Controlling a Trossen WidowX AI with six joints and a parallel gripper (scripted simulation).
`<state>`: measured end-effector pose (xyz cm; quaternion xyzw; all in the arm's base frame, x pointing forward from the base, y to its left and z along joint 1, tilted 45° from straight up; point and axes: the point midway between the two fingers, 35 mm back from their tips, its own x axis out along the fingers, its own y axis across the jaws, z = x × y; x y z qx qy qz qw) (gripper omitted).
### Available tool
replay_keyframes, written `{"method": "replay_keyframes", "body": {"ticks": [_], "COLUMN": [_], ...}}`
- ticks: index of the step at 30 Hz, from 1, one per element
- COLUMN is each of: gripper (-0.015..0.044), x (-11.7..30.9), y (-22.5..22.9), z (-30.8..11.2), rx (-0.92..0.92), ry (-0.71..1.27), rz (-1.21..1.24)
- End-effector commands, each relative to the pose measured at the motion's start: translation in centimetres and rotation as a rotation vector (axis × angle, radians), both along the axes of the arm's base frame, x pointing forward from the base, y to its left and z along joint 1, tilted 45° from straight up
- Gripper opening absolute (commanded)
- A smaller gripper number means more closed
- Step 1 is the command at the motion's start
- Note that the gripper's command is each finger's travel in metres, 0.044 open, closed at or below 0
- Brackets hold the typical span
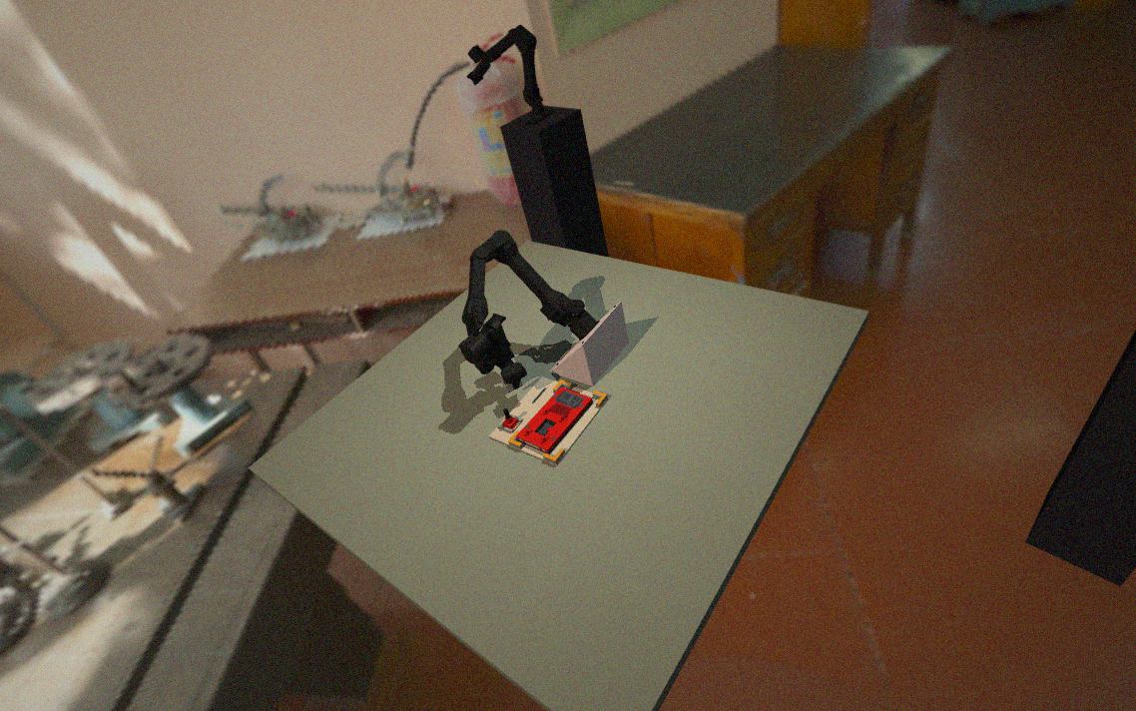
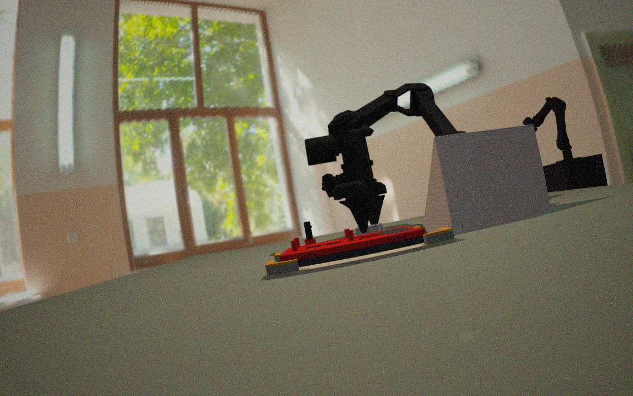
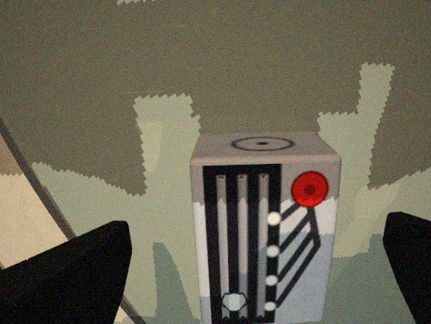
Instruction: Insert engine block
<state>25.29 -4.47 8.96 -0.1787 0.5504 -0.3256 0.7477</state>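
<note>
The engine block (image 3: 241, 205) (image 2: 377, 227) is a pale grey box with black stripes, white dots and a red disc on top. It stands on the table beside the cream board (image 1: 578, 428) (image 2: 354, 258) (image 3: 14, 200). My gripper (image 1: 516, 383) (image 2: 369, 227) (image 3: 257, 232) is open, fingers pointing down, one on each side of the block with gaps on both sides. In the top view the gripper mostly hides the block. The red car body (image 1: 558, 418) (image 2: 382, 236) lies on the board, with a dark opening (image 1: 544, 427) in its top. The rib cannot be made out.
Orange-topped corner brackets (image 1: 552, 457) (image 2: 438, 236) stand around the car body. A small red part with an upright black stick (image 1: 507, 414) (image 2: 307, 229) sits on the board. A pale wedge-shaped screen (image 1: 607, 344) (image 2: 490, 177) stands behind the board. Another arm (image 1: 529, 67) (image 2: 561, 121) stands farther back.
</note>
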Motion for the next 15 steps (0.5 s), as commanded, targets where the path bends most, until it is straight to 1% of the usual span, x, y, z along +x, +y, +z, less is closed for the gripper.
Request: {"method": "replay_keyframes", "body": {"ticks": [1,5,12,15], "gripper": [0.0256,0.0151,0.0105,0.0026], "x": [0.02,0.02,0.02,0.03], "y": [-0.05,-0.05,-0.05,0.11], "z": [-0.03,-0.03,-0.03,0.09], "rx": [-0.004,-0.004,-0.004,-0.003], "ry": [0.003,0.003,0.003,0.004], "rz": [0.005,0.005,0.005,0.006]}}
